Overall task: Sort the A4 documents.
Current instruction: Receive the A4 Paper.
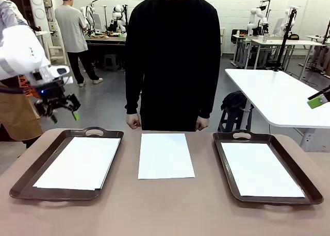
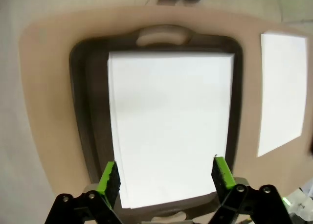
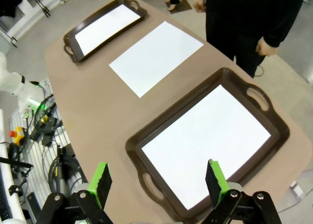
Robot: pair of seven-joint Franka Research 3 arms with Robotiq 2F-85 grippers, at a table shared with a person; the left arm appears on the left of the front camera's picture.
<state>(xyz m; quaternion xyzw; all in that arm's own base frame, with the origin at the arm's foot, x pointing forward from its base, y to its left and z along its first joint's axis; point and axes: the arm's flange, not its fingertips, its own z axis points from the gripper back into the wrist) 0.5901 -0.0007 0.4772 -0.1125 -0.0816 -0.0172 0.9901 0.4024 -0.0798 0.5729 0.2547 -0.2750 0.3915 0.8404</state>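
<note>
One white A4 sheet (image 1: 165, 155) lies bare on the table's middle. Another sheet (image 1: 80, 162) lies in the left brown tray (image 1: 31, 169), and a third (image 1: 260, 169) in the right tray (image 1: 227, 166). My left gripper (image 1: 64, 116) hovers open above the far left corner of the left tray; its wrist view looks straight down between open fingers (image 2: 166, 175) at that tray's paper (image 2: 171, 121), which shows a second edge along its left side. My right gripper (image 3: 158, 181) is open, high above the right tray's sheet (image 3: 205, 145); one green pad (image 1: 318, 101) of it pokes in at the right edge.
A person in black stands at the table's far edge, hands (image 1: 133, 122) hanging just behind the middle sheet. A white table (image 1: 278, 94) stands behind on the right. Bare tabletop (image 1: 165, 210) runs along the front edge and between the trays.
</note>
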